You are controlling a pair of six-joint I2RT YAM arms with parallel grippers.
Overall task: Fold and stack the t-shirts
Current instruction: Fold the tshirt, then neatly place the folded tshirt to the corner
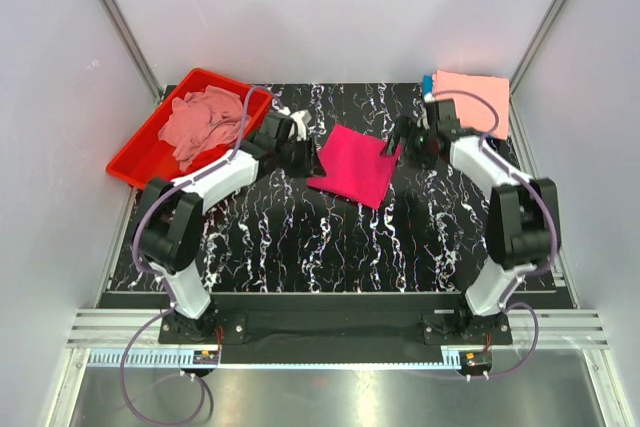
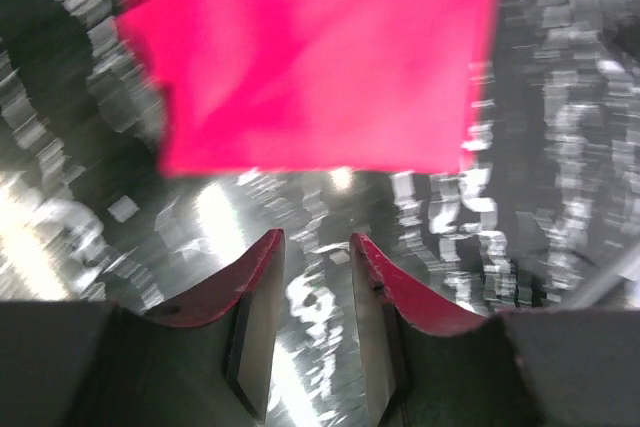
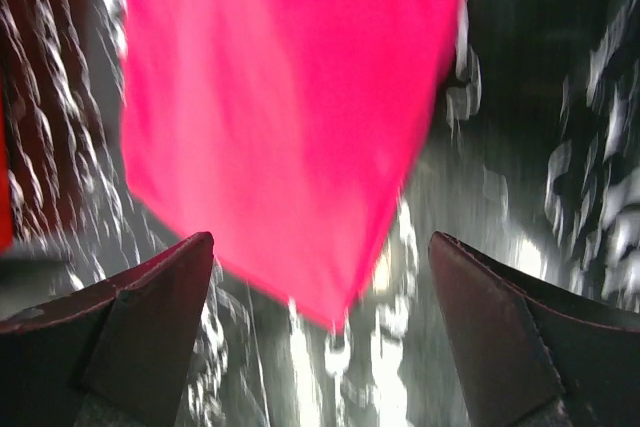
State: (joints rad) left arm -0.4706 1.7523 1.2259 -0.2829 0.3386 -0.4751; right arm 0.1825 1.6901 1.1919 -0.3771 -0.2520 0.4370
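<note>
Left tool (image 2: 316, 239) narrowly parted, right tool (image 3: 320, 239) wide, both facing magenta t-shirt (image 1: 355, 164).

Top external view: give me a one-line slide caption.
Left gripper and right gripper flank a folded magenta t-shirt; crumpled pink shirts fill the red tray, peach shirt folded back right.

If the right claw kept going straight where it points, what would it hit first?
Probably the folded hot pink t-shirt, whose near corner lies straight ahead of the open right gripper; how far off is unclear through the blur.
</note>
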